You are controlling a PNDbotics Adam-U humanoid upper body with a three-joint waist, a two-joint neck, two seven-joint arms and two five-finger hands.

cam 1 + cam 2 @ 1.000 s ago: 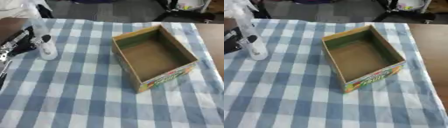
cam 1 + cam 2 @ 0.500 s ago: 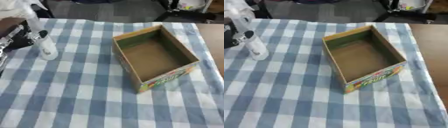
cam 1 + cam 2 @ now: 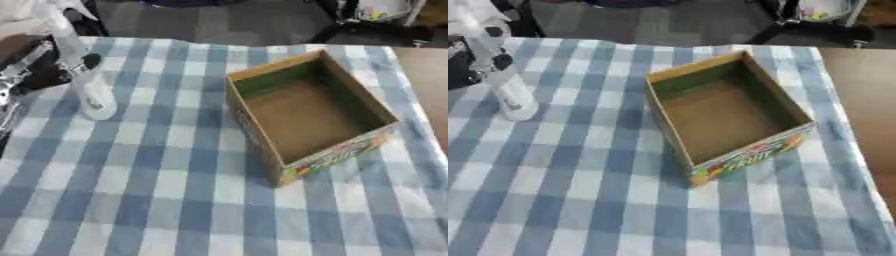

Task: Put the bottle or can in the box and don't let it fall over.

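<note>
At left on the checked cloth (image 3: 175, 190), upright clear bottle (image 3: 94, 97); left hand (image 3: 35, 65) against it, finger state impossible to tell. Well right, empty open box (image 3: 306, 112).

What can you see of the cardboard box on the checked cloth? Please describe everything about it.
The cardboard box is open at the top and empty, showing its plain brown floor. Its inner walls look greenish, its rims tan. The near outer wall carries bright fruit print in red, yellow and green. It stands flat on the blue-and-white checked cloth, turned askew to the checks, right of the middle. Nothing else touches it.
</note>
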